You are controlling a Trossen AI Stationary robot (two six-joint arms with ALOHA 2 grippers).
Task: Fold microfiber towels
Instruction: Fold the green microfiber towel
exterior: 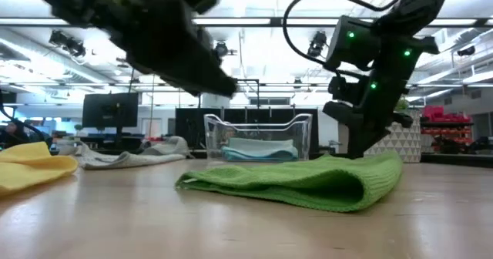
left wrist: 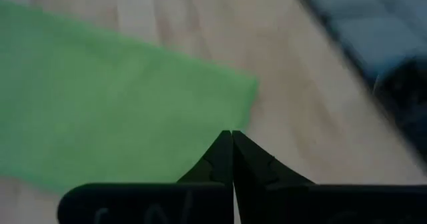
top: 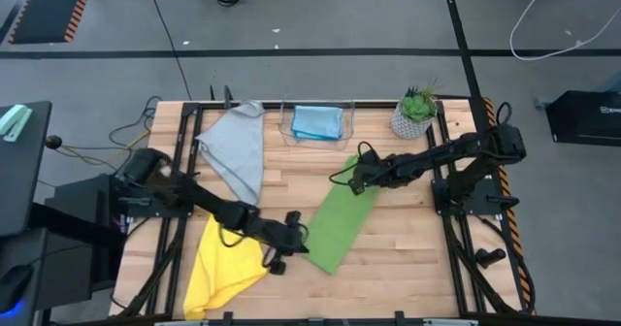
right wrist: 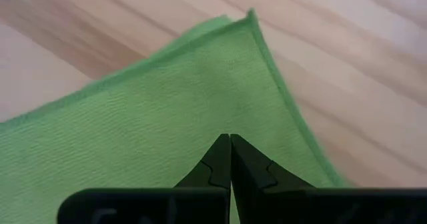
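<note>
The green towel lies folded double in a long strip on the middle of the wooden table, its rounded fold toward the right in the low view. My left gripper is shut and hovers at the strip's left long edge, above the table; in its wrist view the tips point at the cloth's corner. My right gripper is shut and points steeply down over the strip's far end. Grey and yellow towels lie spread at the left. My right gripper's shut tips stand low over the far end of the green towel, coming from above. In the low view the cloth's hump hides the tips, so I cannot tell whether they touch it.
A clear bin at the far edge holds a folded light blue towel. A small potted plant stands at the far right. Bare wood shows at the near right.
</note>
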